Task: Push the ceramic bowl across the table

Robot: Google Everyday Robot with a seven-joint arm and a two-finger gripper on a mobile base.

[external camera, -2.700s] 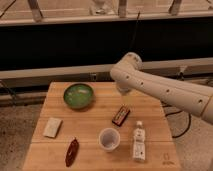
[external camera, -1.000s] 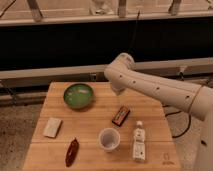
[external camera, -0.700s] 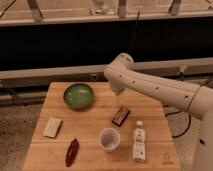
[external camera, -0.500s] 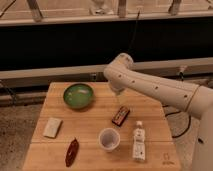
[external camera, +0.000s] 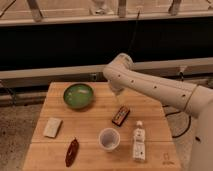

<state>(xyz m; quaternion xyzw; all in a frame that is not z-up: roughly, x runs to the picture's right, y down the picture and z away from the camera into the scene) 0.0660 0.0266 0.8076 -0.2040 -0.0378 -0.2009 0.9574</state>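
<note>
On a light-brown plank bench (external camera: 90, 122) set before a dark wall, a glossy green ceramic bowl (external camera: 78, 96) sits in the far left part of the top, a paler patch showing inside it. The white arm (external camera: 155, 90) of the robot reaches in from the right, and its bend rises above the bench's far edge. The pincer (external camera: 118, 93) hangs just below that bend, over the far middle of the bench and to the right of the bowl. It is apart from the bowl, released and grasping nothing.

A dark brown wrapped snack bar (external camera: 120, 115) lies at an angle near the centre of the bench, below the pincer. A whitish translucent cup (external camera: 109, 139) stands upright toward the near edge. Just beside it on the right, a small white bottle (external camera: 138, 141) lies on its side with its cap pointing away from the camera. On the left side, a pale flat packet (external camera: 52, 127) rests well below the bowl, and a slim reddish-brown item (external camera: 72, 152), too blurred to name, lies near the front edge. A small dark logo (external camera: 167, 158) marks the near right corner of the bench.
</note>
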